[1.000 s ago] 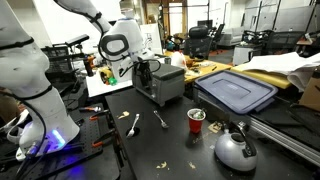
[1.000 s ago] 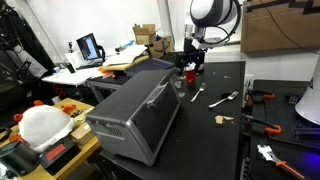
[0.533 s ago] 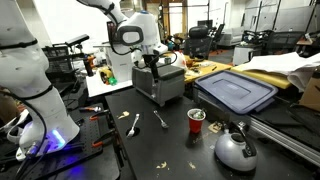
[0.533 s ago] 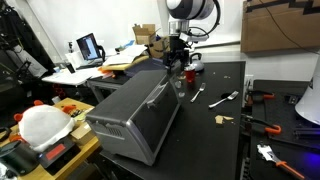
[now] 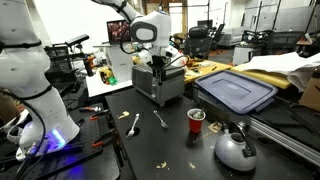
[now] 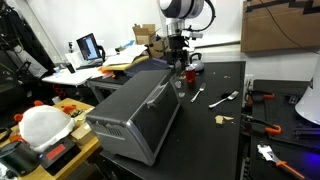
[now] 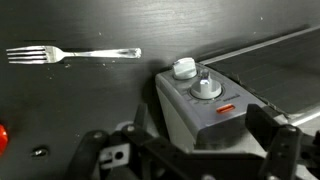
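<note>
Sliding over from the left, I am bringing the end effector (image 5: 155,62), fingers spread wide, above the knob end of the grey oven (image 5: 165,88) on the tabletop (image 5: 150,145), nearer its knobs (image 7: 207,88), touching nothing.

A second ago my gripper (image 5: 158,66) hung just off the oven (image 5: 170,92), beside its end. Now it has swung in over that end, as both exterior views show. My wrist has also lifted a little higher above the oven. Half a second ago I was partway across, at the oven's edge.
</note>
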### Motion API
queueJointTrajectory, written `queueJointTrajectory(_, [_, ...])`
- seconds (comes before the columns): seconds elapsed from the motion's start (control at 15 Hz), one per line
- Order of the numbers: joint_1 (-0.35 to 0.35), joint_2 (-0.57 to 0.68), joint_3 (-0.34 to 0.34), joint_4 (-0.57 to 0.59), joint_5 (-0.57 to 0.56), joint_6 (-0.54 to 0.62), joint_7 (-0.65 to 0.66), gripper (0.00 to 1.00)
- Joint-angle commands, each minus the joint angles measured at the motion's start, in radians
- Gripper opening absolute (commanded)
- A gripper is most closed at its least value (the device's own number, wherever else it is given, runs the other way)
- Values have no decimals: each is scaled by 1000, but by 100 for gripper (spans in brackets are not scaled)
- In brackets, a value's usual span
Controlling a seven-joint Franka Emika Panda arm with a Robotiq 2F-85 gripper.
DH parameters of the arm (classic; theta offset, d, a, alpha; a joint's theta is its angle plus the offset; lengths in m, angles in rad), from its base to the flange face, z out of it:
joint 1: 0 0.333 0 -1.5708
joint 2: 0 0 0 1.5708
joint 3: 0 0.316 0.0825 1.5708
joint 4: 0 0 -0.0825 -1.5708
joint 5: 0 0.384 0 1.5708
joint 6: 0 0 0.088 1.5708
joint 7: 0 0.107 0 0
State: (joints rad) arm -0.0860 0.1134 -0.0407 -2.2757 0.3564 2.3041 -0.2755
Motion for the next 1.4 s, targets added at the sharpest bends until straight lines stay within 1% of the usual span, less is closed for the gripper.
queueJointTrajectory(0.0, [-21,-24,-8,4,-20,-80,-87,100])
queueJointTrajectory(0.2, [-21,-34,-3,-6,-10,-96,-131,100])
queueJointTrajectory(0.6, [-7,-2,7,2,-20,-89,-116,100])
queueJointTrajectory(1.0, [-5,10,19,-24,8,-73,-121,100])
queueJointTrajectory(1.33, [-7,40,38,-19,39,-75,-133,100])
